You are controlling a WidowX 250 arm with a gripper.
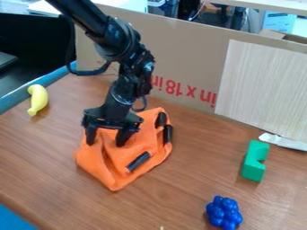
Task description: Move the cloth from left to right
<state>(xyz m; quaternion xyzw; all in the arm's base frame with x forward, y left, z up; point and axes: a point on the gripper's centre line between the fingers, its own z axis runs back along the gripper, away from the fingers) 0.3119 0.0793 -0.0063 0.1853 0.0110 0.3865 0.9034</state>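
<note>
The black gripper [107,138] hangs down over the upper left part of the orange cloth [114,168], left of the table's middle. Its two fingers stand apart, with orange fabric visible between and below them. The cloth lies crumpled with raised folds, and dark strips show along its right side and near its lower front. Whether the fingertips touch the fabric cannot be told.
A yellow banana [37,99] lies at the left by the blue table edge. Toward the right are a green block [255,161] and a blue bumpy toy [224,213]. A cardboard wall [186,58] closes off the back, with a white strip [284,141] at its foot.
</note>
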